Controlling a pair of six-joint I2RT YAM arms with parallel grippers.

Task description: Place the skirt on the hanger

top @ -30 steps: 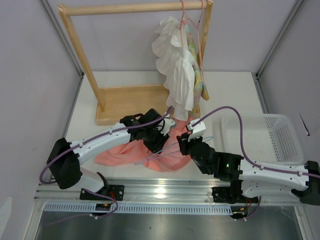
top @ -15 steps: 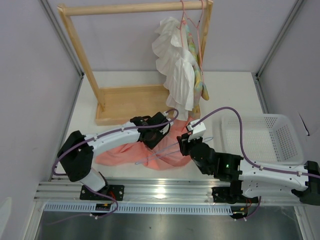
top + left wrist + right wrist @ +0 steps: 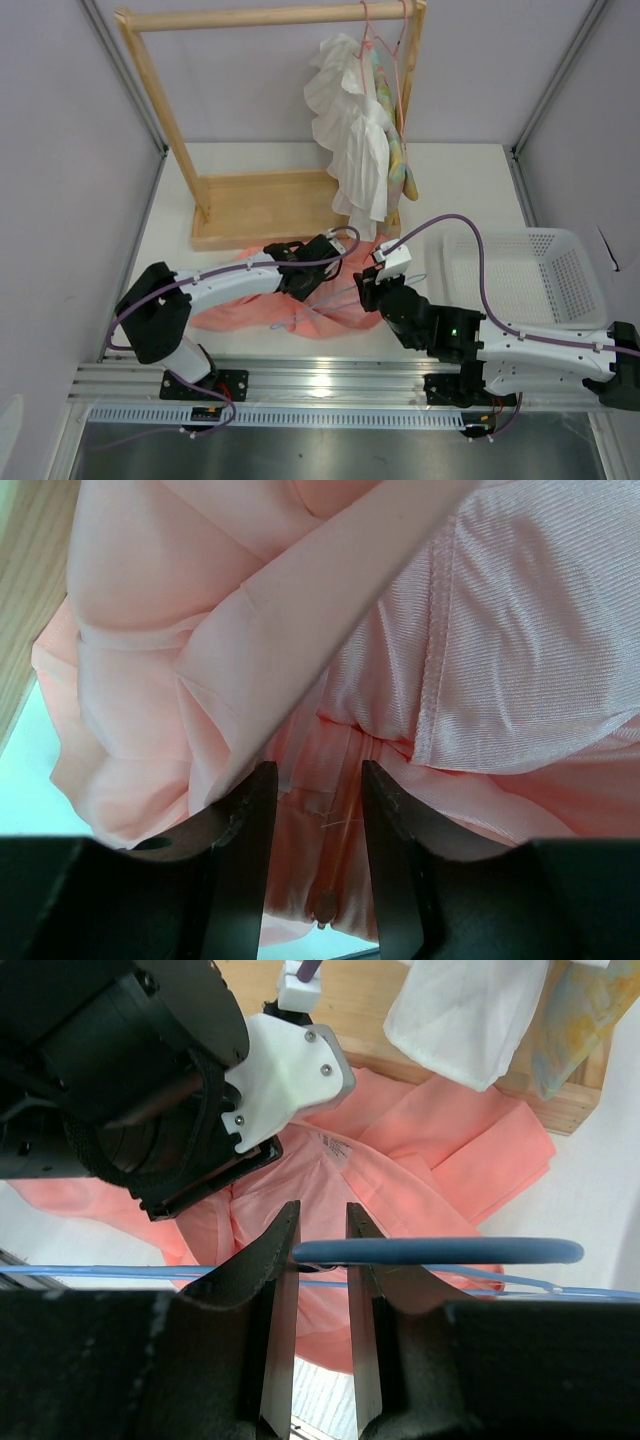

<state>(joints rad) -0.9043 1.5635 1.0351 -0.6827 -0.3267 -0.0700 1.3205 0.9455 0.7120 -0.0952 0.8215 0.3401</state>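
The salmon-pink skirt (image 3: 228,312) lies crumpled on the table in front of the rack base. My left gripper (image 3: 312,282) is low over its right part. In the left wrist view the gripper (image 3: 317,775) is open, with skirt fabric (image 3: 500,630) and a zip pull between the jaws. My right gripper (image 3: 366,290) is shut on the light-blue wire hanger (image 3: 320,305) and holds it over the skirt's right edge. In the right wrist view the gripper (image 3: 321,1210) pinches the hanger (image 3: 450,1251) at its neck, above the skirt (image 3: 400,1160), whose white label (image 3: 335,1147) shows.
A wooden clothes rack (image 3: 260,205) stands at the back. A white ruffled garment (image 3: 350,130) and a pastel garment (image 3: 397,150) hang on it from pink-red hangers (image 3: 385,40). A white mesh basket (image 3: 530,275) sits at the right.
My left arm has stretched out and dropped lower, bringing its gripper down onto the skirt. The right arm and the hanger have stayed put.
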